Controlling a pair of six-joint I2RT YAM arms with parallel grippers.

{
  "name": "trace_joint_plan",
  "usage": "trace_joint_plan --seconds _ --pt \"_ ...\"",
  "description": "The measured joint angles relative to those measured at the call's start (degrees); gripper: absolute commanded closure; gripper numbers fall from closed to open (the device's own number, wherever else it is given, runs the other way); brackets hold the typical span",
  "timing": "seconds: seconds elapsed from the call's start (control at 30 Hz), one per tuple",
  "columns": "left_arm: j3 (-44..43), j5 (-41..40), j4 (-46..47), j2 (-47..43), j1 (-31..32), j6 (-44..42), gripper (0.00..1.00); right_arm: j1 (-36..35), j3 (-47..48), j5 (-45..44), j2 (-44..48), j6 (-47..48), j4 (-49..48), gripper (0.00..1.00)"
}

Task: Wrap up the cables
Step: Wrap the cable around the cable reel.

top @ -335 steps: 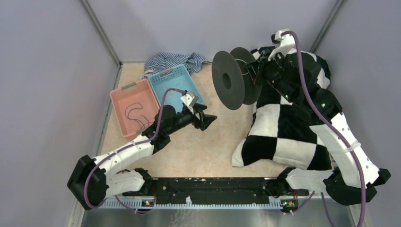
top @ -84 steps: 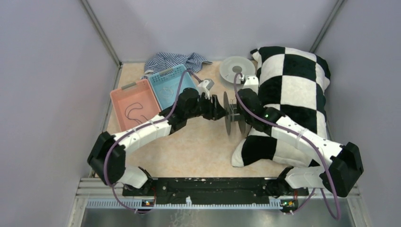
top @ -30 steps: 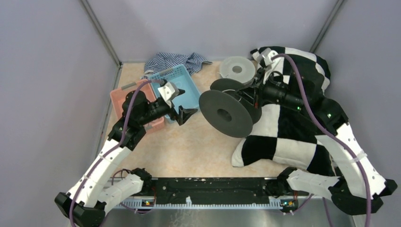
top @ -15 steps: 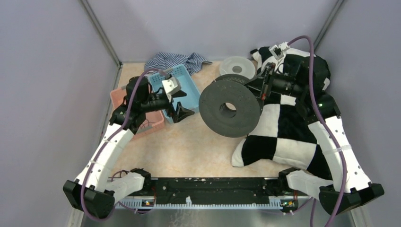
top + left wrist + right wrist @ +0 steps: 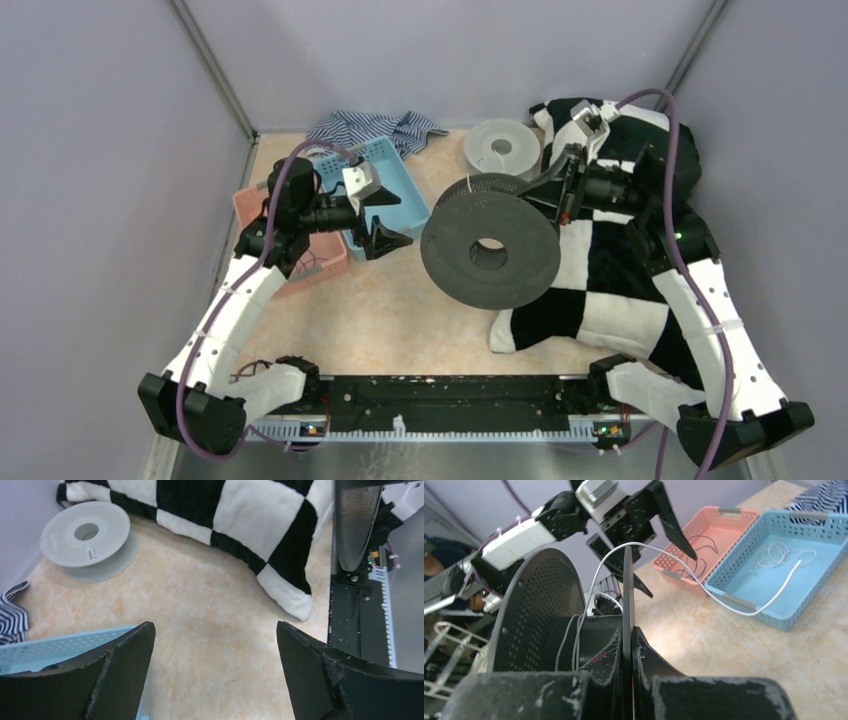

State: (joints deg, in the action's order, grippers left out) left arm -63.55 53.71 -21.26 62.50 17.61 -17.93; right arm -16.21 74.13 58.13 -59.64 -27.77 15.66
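— Which step is this?

— Winding, I'd say. The right gripper (image 5: pixel 626 636) is clamped on one flange of the spool (image 5: pixel 490 255) and holds it off the table. The white cable (image 5: pixel 664 555) has a few turns on the hub, then goes over the flange edge and ends free in the air; another cable lies in loose loops in the blue bin.

— And the left gripper (image 5: pixel 214 627)?

— Jaws spread wide, nothing between them. From above it hangs at nine o'clock of the spool, over the near corner of the blue bin.

— The black cable (image 5: pixel 698 555)?

— Untouched in the pink bin (image 5: pixel 729 516), at ten o'clock of the spool (its turn comes later, I'd guess).

— Next move?

— Probably the left gripper takes the slack strand and guides it onto the hub while the spool turns. The strand needs light tension, or it may slip off the flange.
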Motion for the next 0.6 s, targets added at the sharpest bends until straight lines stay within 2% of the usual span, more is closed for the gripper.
trace_joint_plan --seconds 0.17,0.43,0.6 --pt "-3.19 4.37 -1.36 1.14 -0.02 0.59 0.01 -0.02 -0.61 3.43 4.96 2.67 -0.44 1.0" --pt "-3.15 4.74 2.73 0.37 -0.17 5.6 0.01 0.0 -4.68 -2.93 10.03 10.88 4.15 1.0" --pt "-3.17 1.84 7.65 0.57 -0.33 12.7 0.01 0.0 -7.91 -16.33 10.16 16.26 8.5 1.0"
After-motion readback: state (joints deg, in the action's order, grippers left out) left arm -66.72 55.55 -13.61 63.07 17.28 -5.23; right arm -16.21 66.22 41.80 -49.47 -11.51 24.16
